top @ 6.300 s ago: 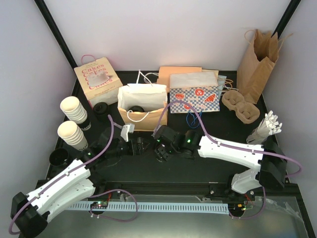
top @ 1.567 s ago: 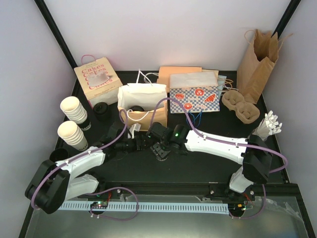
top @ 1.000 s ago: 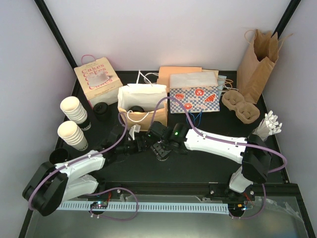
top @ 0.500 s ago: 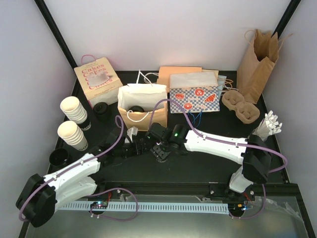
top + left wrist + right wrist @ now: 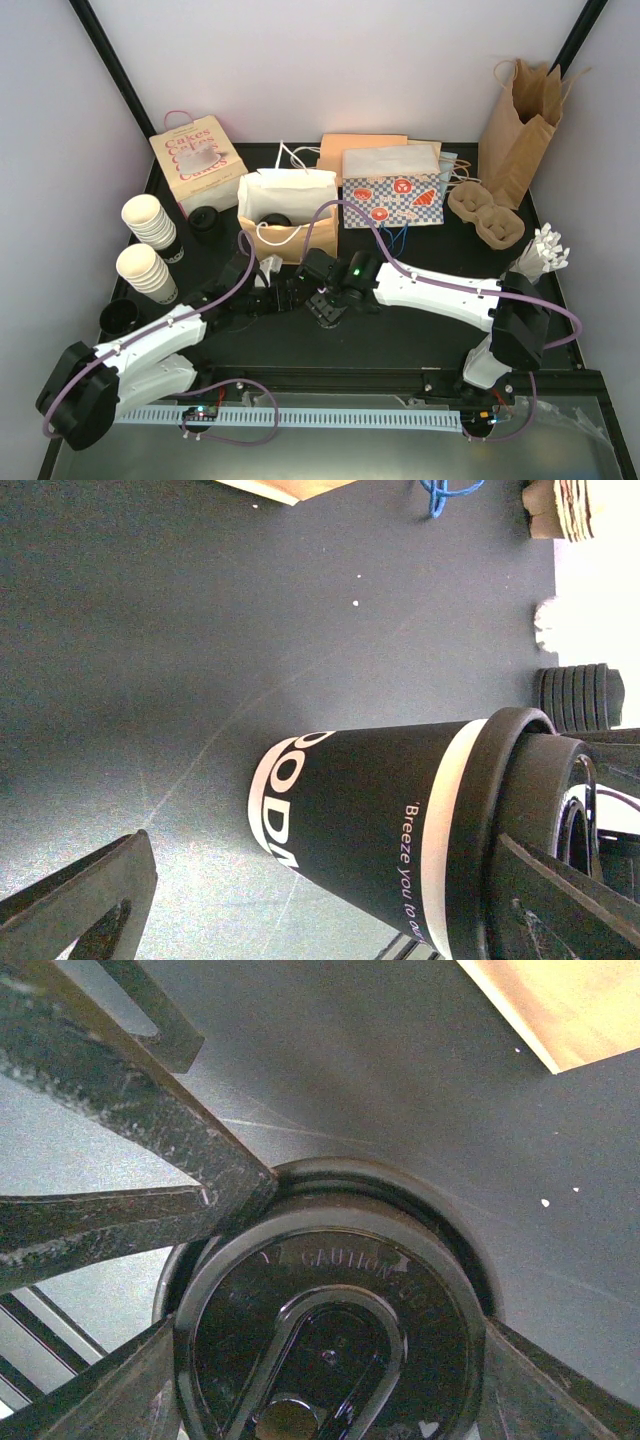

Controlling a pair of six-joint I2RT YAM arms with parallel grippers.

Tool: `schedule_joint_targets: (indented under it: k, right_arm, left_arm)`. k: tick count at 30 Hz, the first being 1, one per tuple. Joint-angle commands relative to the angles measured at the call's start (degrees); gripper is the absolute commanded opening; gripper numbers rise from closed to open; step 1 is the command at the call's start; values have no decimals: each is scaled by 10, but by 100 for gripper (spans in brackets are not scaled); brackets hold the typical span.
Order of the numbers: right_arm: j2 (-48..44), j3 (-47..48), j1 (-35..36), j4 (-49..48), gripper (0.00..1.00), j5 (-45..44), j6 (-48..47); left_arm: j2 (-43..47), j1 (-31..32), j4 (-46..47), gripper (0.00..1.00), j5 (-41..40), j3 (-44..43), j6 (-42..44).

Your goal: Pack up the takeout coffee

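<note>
Item: takeout coffee [image 5: 370, 820], dark-sleeved cup with black lid, upright mid-bench [image 5: 150, 630], at 5 o'clock from the white-lined paper bag [image 5: 290, 240]. We record the right pincer [image 5: 325, 1360] clenched on its lid from above; left pincer [image 5: 320, 900] released, fingers spread wide, at the cup's 9 o'clock

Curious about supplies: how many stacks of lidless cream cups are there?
2, both at left: rear stack by the Cakes box, front stack just before it. The tall brown bag could hide more.
</note>
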State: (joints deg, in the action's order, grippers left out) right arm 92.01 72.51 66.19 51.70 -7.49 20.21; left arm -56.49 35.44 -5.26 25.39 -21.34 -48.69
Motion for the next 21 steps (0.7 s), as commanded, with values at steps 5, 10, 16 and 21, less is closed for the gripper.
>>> schedule_joint_targets:
  k: [5, 10, 16, 21]
  right_arm:
    - [49, -24, 17, 33, 72, 32, -15]
    - [48, -24, 17, 31, 71, 33, -17]
    - [49, -19, 18, 33, 71, 30, -16]
    - [45, -21, 18, 31, 72, 31, -15]
  left_arm:
    - [82, 12, 86, 95, 11, 14, -17]
    - [82, 12, 121, 95, 34, 19, -13]
    - [21, 10, 53, 91, 39, -22, 19]
    - [-24, 9, 78, 89, 77, -22, 17]
